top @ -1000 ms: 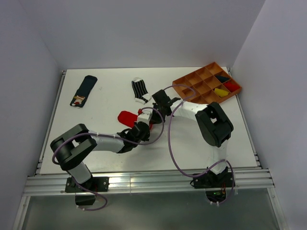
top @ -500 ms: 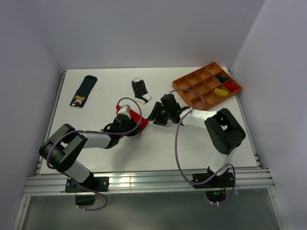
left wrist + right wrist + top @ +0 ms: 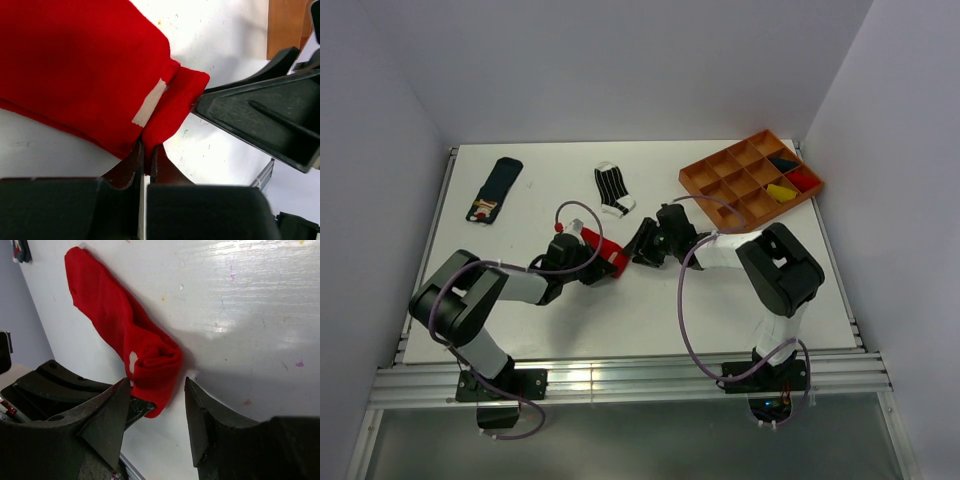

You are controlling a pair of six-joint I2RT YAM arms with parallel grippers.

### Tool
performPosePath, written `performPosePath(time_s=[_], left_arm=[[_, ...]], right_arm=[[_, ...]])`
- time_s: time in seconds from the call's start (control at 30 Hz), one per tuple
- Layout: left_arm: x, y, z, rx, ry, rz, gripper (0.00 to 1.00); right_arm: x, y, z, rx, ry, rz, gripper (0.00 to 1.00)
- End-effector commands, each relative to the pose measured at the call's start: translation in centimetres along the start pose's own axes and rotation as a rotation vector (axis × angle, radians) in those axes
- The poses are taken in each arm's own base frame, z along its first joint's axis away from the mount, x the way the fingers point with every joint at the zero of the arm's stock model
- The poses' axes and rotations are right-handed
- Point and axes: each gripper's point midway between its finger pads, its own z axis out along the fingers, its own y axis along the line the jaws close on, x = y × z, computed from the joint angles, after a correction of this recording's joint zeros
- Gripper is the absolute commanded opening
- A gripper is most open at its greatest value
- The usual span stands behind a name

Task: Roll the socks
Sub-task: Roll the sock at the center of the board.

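Observation:
The red sock (image 3: 599,247) lies mid-table, its near end rolled up (image 3: 156,361). My left gripper (image 3: 147,148) is shut on a fold of that red end, with the rest of the sock (image 3: 75,60) spread beyond. My right gripper (image 3: 156,382) stands open just in front of the roll, one finger on each side and neither touching the fabric. It faces the left gripper (image 3: 608,262) from the right (image 3: 640,246). The dark navy sock (image 3: 496,187) lies flat at the far left. The striped sock (image 3: 612,188) lies flat at the far middle.
An orange compartment tray (image 3: 696,173) sits at the far right corner, with a yellow bundle (image 3: 779,191), a red one (image 3: 802,179) and a dark one (image 3: 782,163) in its right-hand cells. White walls close in the table on three sides.
My right gripper has opened and let go of the red sock. The left gripper, still shut on the sock, has shifted a little left and away with it.

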Motion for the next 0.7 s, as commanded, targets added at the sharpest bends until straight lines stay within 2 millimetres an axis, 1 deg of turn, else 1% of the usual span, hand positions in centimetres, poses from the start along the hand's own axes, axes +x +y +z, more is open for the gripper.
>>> performPosePath(time_s=[0.0, 0.1, 0.23, 0.4, 0.67], left_arm=[[0.4, -0.6, 0.1, 0.034, 0.03, -0.033, 0.0], [0.5, -0.3, 0.3, 0.018, 0.038, -0.044, 0.0], [0.7, -0.4, 0.6, 0.019, 0.052, -0.053, 0.0], [1.1, -0.1, 0.9, 0.015, 0.074, -0.063, 0.0], [1.3, 0.1, 0.9, 0.002, 0.083, -0.064, 0.0]], right_arm=[[-0.6, 0.7, 0.6, -0.036, -0.011, 0.012, 0.55], [-0.4, 0.1, 1.0, -0.022, -0.006, 0.027, 0.54], [-0.3, -1.3, 1.3, 0.029, -0.01, 0.04, 0.51], [-0.4, -1.2, 1.7, 0.026, -0.01, 0.046, 0.49], [-0.8, -2.0, 1.9, 0.064, -0.038, 0.051, 0.44]])
